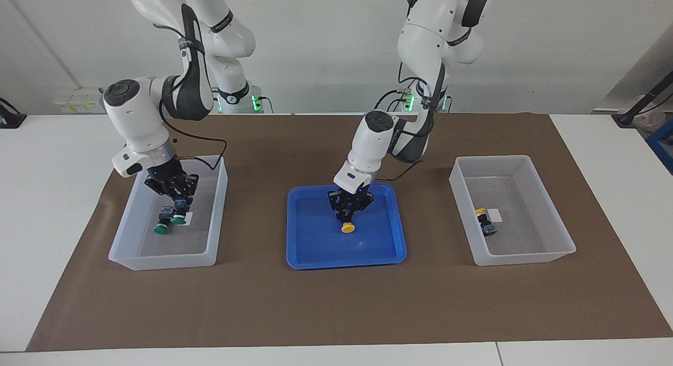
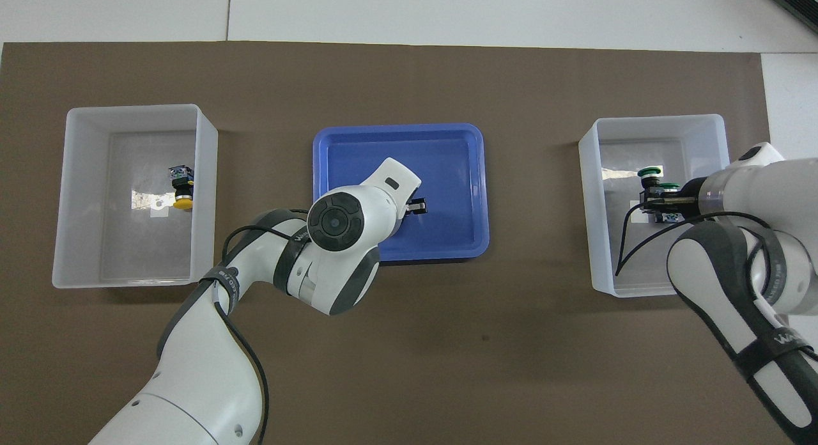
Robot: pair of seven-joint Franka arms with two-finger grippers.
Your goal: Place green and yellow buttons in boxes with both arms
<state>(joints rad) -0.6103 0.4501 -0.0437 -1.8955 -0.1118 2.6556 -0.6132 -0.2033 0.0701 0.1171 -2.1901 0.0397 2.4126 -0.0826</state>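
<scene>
Right-arm box [image 1: 215, 197]: a clear box on the brown mat [image 1: 336, 308] toward the right arm's end of the table.
Resting green button [image 1: 162, 226]: lies on this box's floor, green cap pointing away from the robots.
Right gripper [image 1: 180, 205]: lowered inside the box, fingers pinched on the held green button [image 1: 179, 219], which is held with its cap pointing away from the robots, just beside the resting one; I cannot tell whether it touches the floor.
Blue tray [image 1: 389, 250]: at the middle of the mat, between the two boxes.
Left gripper [image 1: 347, 212]: down in the tray, fingers closing on the dark body of the tray's yellow button [image 1: 347, 227], whose cap points away from the robots.
Left-arm box [image 1: 557, 234]: a clear box toward the left arm's end.
Boxed yellow button [image 1: 485, 222]: lies on its side on this box's floor, beside a small white label [image 1: 494, 215].
</scene>
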